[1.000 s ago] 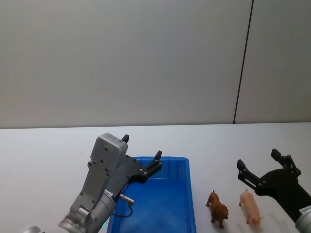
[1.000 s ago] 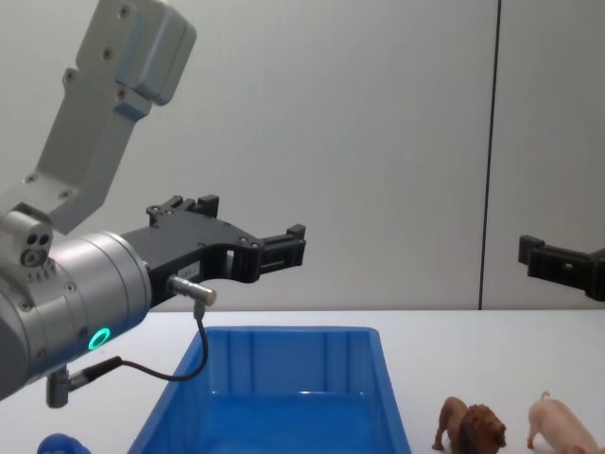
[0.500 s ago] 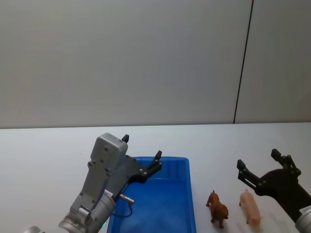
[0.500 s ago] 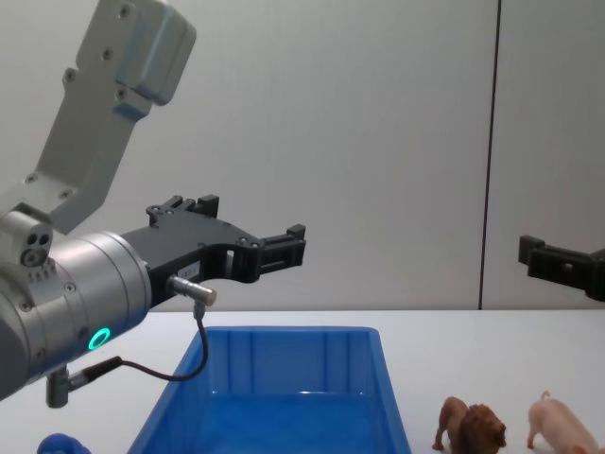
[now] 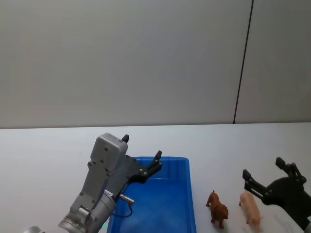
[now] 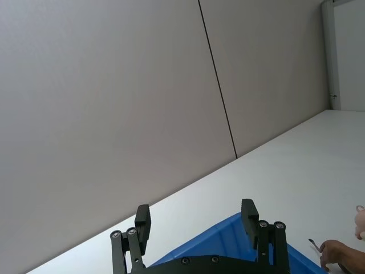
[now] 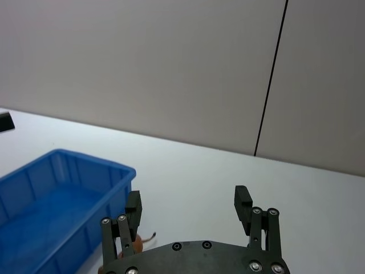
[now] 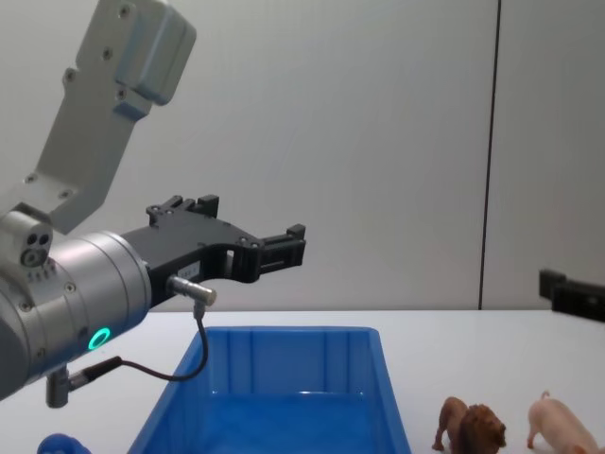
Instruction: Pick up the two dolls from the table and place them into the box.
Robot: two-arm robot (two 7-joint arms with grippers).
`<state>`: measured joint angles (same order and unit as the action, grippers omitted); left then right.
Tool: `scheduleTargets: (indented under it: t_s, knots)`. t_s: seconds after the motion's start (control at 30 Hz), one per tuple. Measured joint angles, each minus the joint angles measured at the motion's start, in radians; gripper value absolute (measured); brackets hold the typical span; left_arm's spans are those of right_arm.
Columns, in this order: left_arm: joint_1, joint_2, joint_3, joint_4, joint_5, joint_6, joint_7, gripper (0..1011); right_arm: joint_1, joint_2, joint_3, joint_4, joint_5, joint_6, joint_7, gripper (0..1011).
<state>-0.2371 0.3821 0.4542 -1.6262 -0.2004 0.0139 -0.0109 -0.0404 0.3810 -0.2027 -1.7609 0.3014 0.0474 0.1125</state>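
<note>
The brown lion [image 5: 217,208] and the pale pink pig [image 5: 251,208] stand side by side on the white table [image 5: 218,145], just right of the blue box [image 5: 190,194]. From the chest view, the lion [image 8: 471,427] and pig [image 8: 560,423] are at the lower right, beside the box [image 8: 284,333]. My left gripper [image 5: 142,147] hovers open and empty above the box's far left corner. My right gripper [image 5: 263,167] hangs open above and a little behind the pig; the right wrist view shows this gripper [image 7: 188,197] with part of the lion [image 7: 138,244] below it.
A small blue rounded object [image 8: 59,443] lies on the table left of the box. A grey wall with a dark vertical seam [image 5: 243,63] stands behind the table. White tabletop stretches beyond the box and the toys.
My right gripper has shifted to the right and slightly lower, staying open. The left arm, the box and both toys have not moved.
</note>
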Motion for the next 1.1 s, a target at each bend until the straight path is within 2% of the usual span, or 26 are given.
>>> scheduleTargets:
  t_s: [0.3,0.53,0.73,1.1]
  knots:
    - [0.0,0.0,0.0,0.0,0.0,0.0,0.0,1001,-0.03,0.036,0.015,0.009,0.012,0.045,0.035,1001]
    - [0.0,0.0,0.0,0.0,0.0,0.0,0.0,1001,-0.042,0.048,0.018,0.028,0.014,0.078,0.052,1001]
    - [0.0,0.0,0.0,0.0,0.0,0.0,0.0,1001,-0.041,0.046,0.017,0.048,0.014,0.102,0.059,1001]
    - [0.0,0.0,0.0,0.0,0.0,0.0,0.0,1001,-0.009,0.014,-0.001,0.111,0.008,0.148,0.068,1001]
